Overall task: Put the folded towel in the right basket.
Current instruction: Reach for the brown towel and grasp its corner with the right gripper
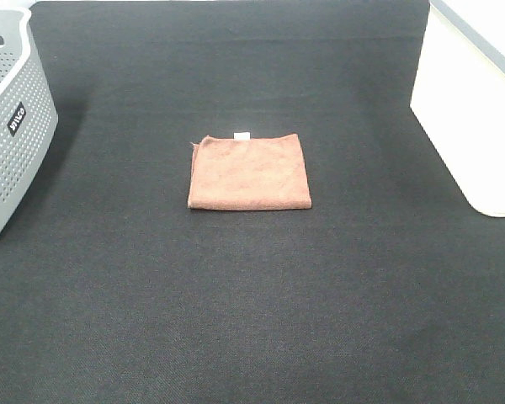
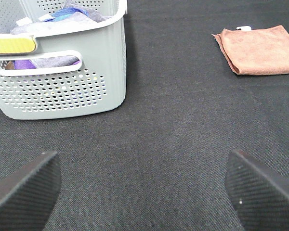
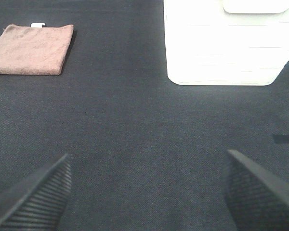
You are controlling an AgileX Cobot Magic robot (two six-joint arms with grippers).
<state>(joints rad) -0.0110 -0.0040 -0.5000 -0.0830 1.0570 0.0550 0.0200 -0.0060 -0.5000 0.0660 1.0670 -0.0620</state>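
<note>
A folded brown towel (image 1: pixel 248 172) with a small white tag lies flat in the middle of the black mat. It also shows in the left wrist view (image 2: pixel 260 50) and in the right wrist view (image 3: pixel 31 48). The white right basket (image 1: pixel 475 109) stands at the right edge, also in the right wrist view (image 3: pixel 226 43). My left gripper (image 2: pixel 144 192) is open and empty, well short of the towel. My right gripper (image 3: pixel 147 190) is open and empty, near the white basket. Neither arm shows in the exterior high view.
A grey perforated basket (image 1: pixel 13 126) stands at the left edge; in the left wrist view (image 2: pixel 62 72) it holds several cloths. The black mat (image 1: pixel 252 303) covers the whole work surface.
</note>
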